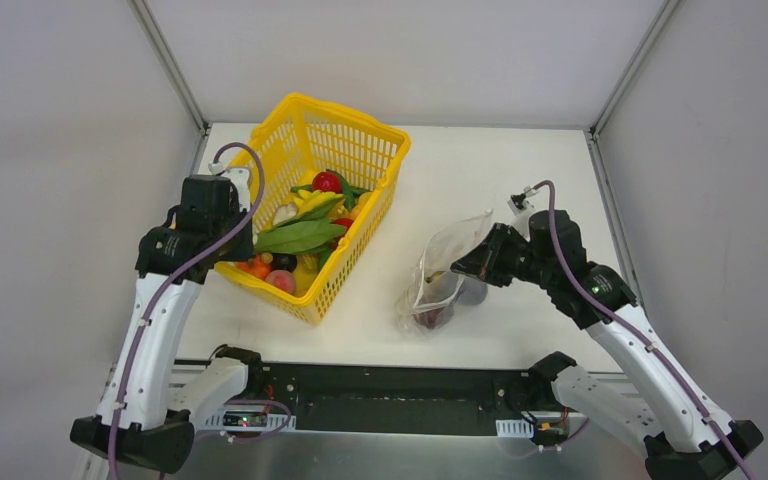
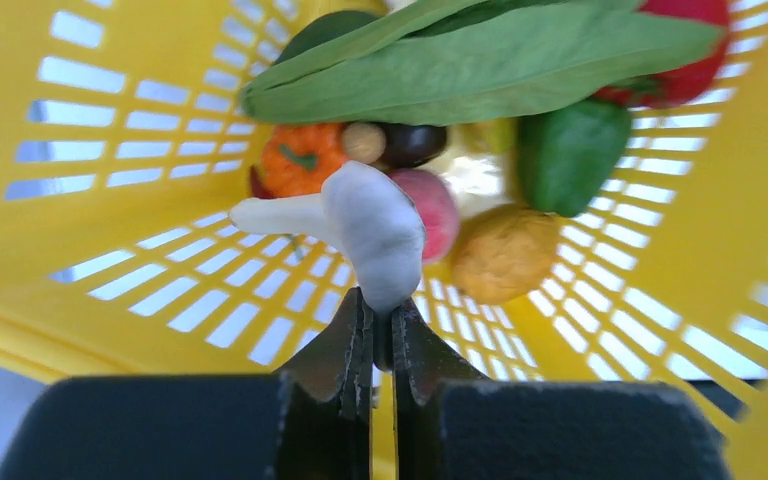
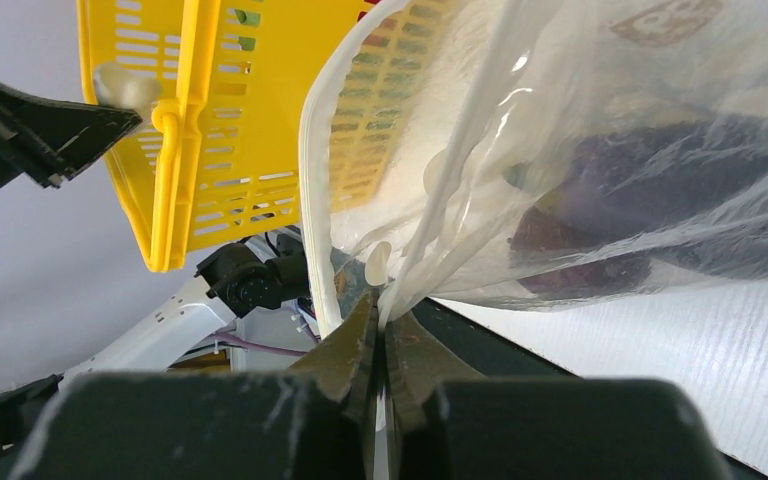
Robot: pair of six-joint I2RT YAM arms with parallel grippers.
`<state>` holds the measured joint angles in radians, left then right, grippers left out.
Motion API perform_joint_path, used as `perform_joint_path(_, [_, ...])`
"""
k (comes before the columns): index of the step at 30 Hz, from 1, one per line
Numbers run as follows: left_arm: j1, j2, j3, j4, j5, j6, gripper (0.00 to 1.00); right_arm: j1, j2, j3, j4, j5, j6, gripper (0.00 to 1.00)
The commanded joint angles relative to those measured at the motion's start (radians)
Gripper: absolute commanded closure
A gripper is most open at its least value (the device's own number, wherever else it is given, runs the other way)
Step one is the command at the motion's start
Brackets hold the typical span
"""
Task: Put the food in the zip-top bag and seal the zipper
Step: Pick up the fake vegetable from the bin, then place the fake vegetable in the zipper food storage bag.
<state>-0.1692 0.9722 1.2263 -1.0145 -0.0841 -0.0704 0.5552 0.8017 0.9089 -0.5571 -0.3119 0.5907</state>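
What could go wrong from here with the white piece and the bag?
The left gripper pinches only the tip of the white piece, so it may slip out when lifted from the yellow basket. The right gripper holds just a thin edge of the zip-top bag, already weighted by dark pieces; the film could pull free.

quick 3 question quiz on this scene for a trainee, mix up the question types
1. True or false: the left gripper is shut on a white toy piece inside the yellow basket.
2. What is the right gripper pinching?
A. the mouth edge of the zip-top bag
B. a banana
C. the basket's rim
3. Fill in: in the top view, the bag lies to the ___ of the basket.

Key: 1 true; 2 A; 3 right
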Motion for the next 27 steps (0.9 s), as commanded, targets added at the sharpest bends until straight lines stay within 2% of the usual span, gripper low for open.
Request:
perform_joint_path(1, [-0.002,-0.07,0.035,0.074,0.232,-0.076,1.0,0.002,0.011,0.026,0.048,-0.018,0.003,0.96])
perform_joint_path(7, [-0.002,-0.175,-0.001,0.354,0.564,-0.299,1.0,0.003,0.02,0.028,0.053,-0.027,0.006,0.96])
perform_joint_path(12, [-0.046,-0.229,-0.108,0.727,0.748,-0.552,1.0,0.003,0.018,0.028,0.059,-0.029,0.011,0.96])
perform_joint_path(14, [-0.105,-0.225,-0.13,0.814,0.742,-0.596,1.0,0.003,0.019,0.028,0.063,-0.037,0.015,0.96])
perform_joint_path(19, [-0.331,-0.138,-0.106,0.875,0.672,-0.556,1.0,0.003,0.016,0.024,0.072,-0.052,0.027,0.97])
perform_joint_path(24, [-0.458,-0.019,-0.142,1.144,0.673,-0.674,1.0,0.004,0.002,0.022,0.067,-0.051,0.033,0.97])
perform_joint_path(27, [-0.547,0.065,-0.102,1.17,0.669,-0.663,1.0,0.003,-0.007,0.017,0.065,-0.052,0.035,0.97])
